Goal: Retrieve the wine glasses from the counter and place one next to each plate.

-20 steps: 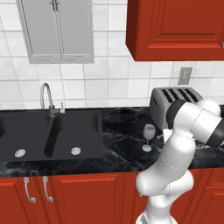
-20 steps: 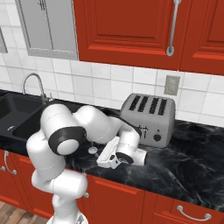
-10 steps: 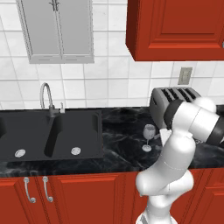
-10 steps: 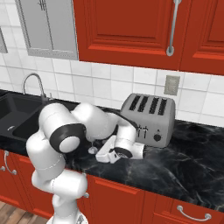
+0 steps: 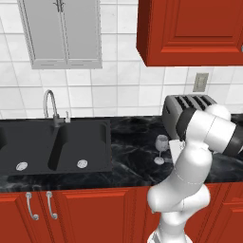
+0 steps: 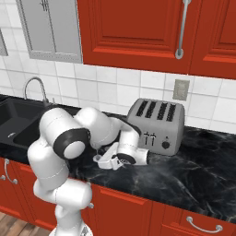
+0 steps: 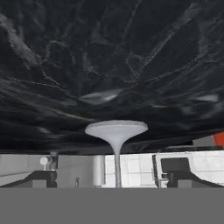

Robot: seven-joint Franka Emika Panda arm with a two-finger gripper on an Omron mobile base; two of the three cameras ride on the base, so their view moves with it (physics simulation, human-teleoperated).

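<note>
Since a second ago the hand has drawn in along the bench, from a spot further out in front of the toaster to one close beside its front left corner, as the right base view has it; the glass and toaster have not shifted. From the left base view the glass stands upright on the black marbled bench, between the sink and the toaster, just to the left of the arm's forearm. One glass shows; its bowl is clear and greyish, its round foot flat on the stone.

From the hand view, which is rolled over, the foot and stem of the glass lie in the middle of the picture, the foot broad against the dark marble and the stem running down toward the bottom edge. The two dark fingers sit low at the left and right, spread as wide as they go, well apart from the stem on either side. They have hold of nothing, and the stem stands between them untouched.

From the right base view the wrist is bent low over the bench and the arm's own white body hides the upper part of the glass.
</note>
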